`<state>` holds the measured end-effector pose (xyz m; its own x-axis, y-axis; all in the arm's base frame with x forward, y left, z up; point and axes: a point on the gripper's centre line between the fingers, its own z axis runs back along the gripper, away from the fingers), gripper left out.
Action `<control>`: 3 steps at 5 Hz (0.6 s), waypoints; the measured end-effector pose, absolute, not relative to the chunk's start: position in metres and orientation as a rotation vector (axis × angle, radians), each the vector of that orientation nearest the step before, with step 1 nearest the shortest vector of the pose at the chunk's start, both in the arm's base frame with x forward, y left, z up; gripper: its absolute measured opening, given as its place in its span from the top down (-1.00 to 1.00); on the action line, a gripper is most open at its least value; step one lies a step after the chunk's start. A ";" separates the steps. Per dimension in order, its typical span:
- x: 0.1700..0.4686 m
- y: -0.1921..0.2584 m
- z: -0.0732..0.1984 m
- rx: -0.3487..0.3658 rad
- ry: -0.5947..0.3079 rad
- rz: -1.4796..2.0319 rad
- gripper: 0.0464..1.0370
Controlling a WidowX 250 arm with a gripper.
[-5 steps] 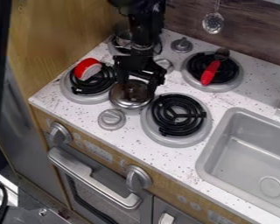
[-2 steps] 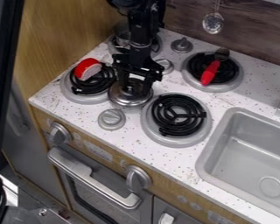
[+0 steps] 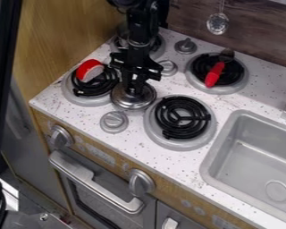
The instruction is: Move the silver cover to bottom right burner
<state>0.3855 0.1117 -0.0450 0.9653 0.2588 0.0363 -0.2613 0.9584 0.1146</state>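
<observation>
The gripper point(image 3: 133, 91) hangs down from the top of the view, its two fingers drawn close together at the knob of the silver cover point(image 3: 133, 102), shut on it. This round, shiny cover lies level between the two front burners, touching or nearly touching the left one. The knob is mostly hidden by the fingers. To the cover's right is the bottom right burner point(image 3: 180, 117), a bare black coil in a grey ring.
A red-and-white toy piece point(image 3: 89, 70) rests on the front left burner point(image 3: 80, 95). A red-handled utensil point(image 3: 214, 74) lies on the back right burner. A metal pot stands at the back left. Knobs point(image 3: 114, 122) stick up between burners; the sink point(image 3: 258, 154) is at right.
The gripper has come slightly up and left in the view, over the cover, and its fingers have drawn together from a wide spread onto the knob. The cover has barely shifted.
</observation>
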 end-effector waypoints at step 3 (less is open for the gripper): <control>0.374 0.050 0.015 0.102 -0.183 0.179 0.55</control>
